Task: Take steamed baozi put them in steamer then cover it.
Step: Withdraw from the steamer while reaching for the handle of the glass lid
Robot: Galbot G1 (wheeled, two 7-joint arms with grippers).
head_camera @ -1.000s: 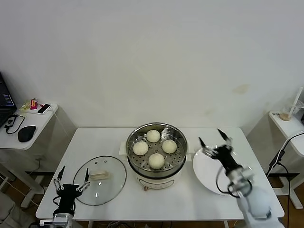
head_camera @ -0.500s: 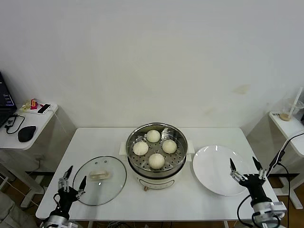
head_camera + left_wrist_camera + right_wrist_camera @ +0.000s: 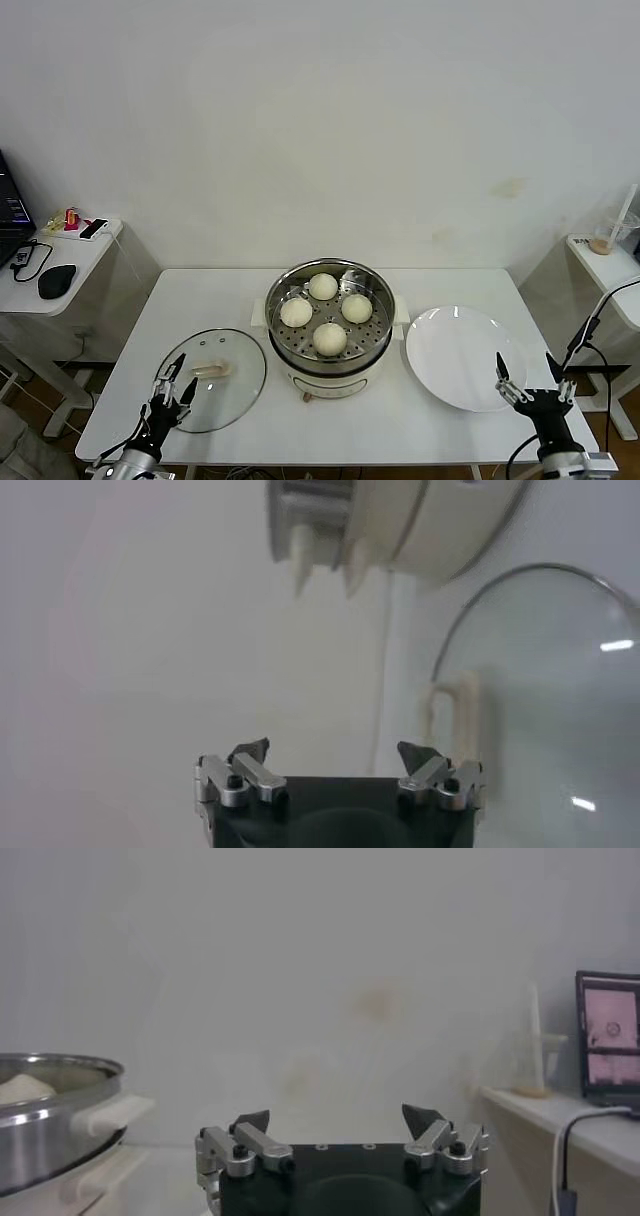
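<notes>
Four cream-white baozi [image 3: 329, 338] lie on the perforated tray of the shiny steamer [image 3: 375, 340] at the table's middle. The clear glass cover [image 3: 240, 385] with its cream handle [image 3: 210, 370] lies flat on the table left of the steamer; it also shows in the left wrist view [image 3: 540, 680]. My left gripper [image 3: 172, 388] is open and empty at the cover's front left edge. My right gripper [image 3: 531, 381] is open and empty at the table's front right, beside the white plate [image 3: 450, 355]. The steamer's rim shows in the right wrist view [image 3: 55, 1110].
The white plate holds nothing and sits right of the steamer. A side table [image 3: 60, 265] with a mouse and small items stands at the far left. Another side shelf [image 3: 605, 265] stands at the far right, with a cable hanging near it.
My right gripper has drawn back from above the plate, down to the table's front right edge. My left gripper has moved right, toward the cover's front edge.
</notes>
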